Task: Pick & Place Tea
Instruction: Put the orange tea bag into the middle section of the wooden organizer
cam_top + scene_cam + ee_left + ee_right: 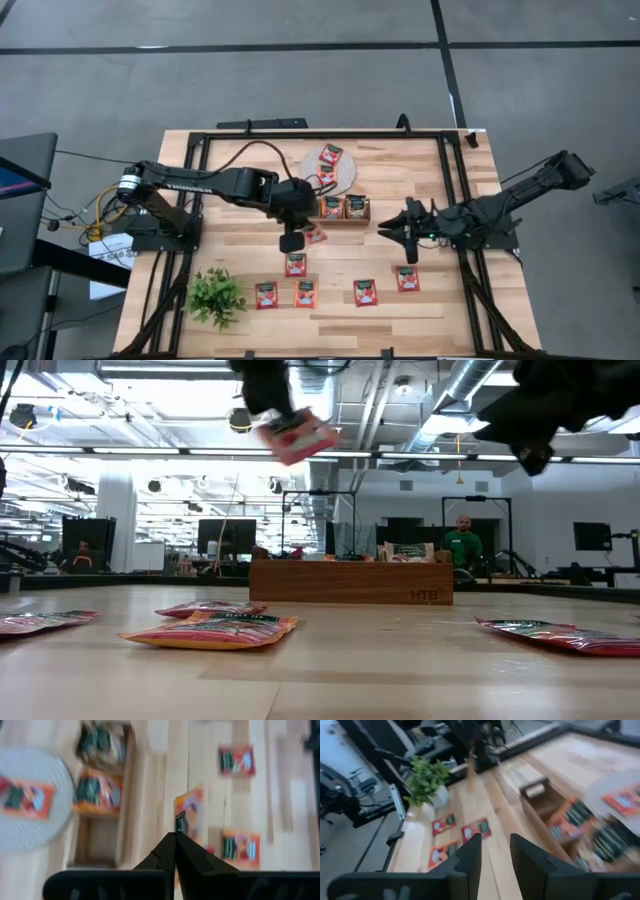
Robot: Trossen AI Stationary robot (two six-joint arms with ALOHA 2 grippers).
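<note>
High view: a plant stands at the worktop's near left corner. Right of it, the left gripper hangs above the worktop, fingers pinched shut on one sachet, just beside the tray's empty left compartment. Two sachets fill the tray's other compartments, more lie on the mat, and five lie in a loose row nearer. Farther right, the right gripper hovers, fingers apart and empty.

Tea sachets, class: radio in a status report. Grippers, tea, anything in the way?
Left gripper shut on a tea sachet, lifted near the wooden tray. Right gripper open, empty, waiting beside the tray. Five sachets on the table. Path clear.
</note>
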